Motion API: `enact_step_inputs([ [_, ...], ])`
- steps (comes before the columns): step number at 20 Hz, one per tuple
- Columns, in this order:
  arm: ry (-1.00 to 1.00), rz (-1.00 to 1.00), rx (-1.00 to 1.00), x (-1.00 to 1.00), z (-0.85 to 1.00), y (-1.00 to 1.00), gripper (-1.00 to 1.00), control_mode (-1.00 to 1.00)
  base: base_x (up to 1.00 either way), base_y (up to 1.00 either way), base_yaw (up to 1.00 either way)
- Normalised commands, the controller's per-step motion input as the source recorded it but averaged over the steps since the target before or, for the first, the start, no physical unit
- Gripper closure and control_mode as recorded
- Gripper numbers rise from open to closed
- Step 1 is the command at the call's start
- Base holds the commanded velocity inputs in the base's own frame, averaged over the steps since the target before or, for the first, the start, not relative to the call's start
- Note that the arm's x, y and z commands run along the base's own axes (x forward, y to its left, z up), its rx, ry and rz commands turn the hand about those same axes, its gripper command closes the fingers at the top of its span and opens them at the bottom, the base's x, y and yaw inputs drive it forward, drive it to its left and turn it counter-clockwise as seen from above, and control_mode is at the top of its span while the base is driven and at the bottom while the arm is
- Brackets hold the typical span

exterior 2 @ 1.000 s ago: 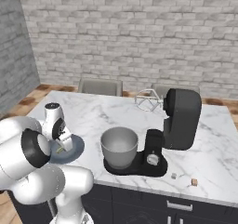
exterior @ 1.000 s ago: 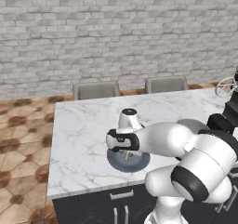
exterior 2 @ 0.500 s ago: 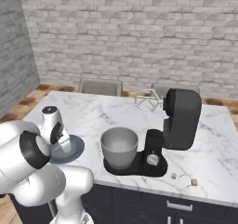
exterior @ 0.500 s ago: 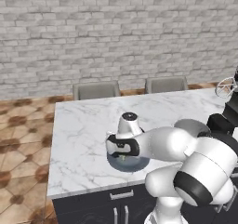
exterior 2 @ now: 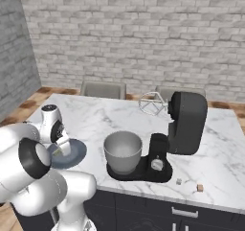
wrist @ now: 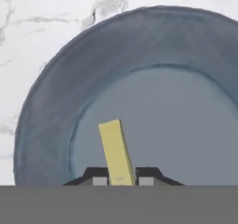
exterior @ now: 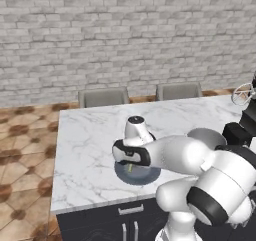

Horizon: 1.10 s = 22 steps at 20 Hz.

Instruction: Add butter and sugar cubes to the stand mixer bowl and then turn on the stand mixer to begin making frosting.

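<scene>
Left base view: arm bent low over the grey plate [exterior: 139, 175] near the front of the marble worktop [exterior: 90, 135], butter [exterior: 130, 168] just under the wrist. Right base view: bowl [exterior 2: 123, 151] waiting empty on the black mixer [exterior 2: 184, 124], well apart from the plate, sugar cubes [exterior 2: 200, 188] by the front edge. Hand view: claw [wrist: 120, 180] nearly shut, tips flanking the near end of the butter lying on the plate, seemingly gripping it for lifting.

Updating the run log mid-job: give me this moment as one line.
phase: grasping | gripper: closing around thin pale-yellow butter stick | butter on: flat dark grey round plate | deep grey metal mixer bowl: empty | black stand mixer: head tilted up
</scene>
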Motion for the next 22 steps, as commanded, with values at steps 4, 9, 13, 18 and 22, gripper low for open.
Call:
enact_step_inputs([
  [4,0.0,-0.12,0.0,-0.54,0.26,-0.12,1.0,-1.0,0.0,0.0,0.0],
  [9,0.02,-0.14,0.0,-0.32,0.43,-0.25,1.0,-1.0,0.0,0.0,0.0],
  [13,0.02,-0.14,-0.02,-0.22,0.49,-0.38,1.0,-1.0,0.0,0.0,0.0],
  [18,0.0,-0.12,-0.06,-0.2,0.52,-0.4,1.0,-1.0,0.0,0.0,0.0],
  [22,0.0,-0.12,-0.08,-0.18,0.61,-0.4,1.0,-1.0,0.0,0.0,0.0],
])
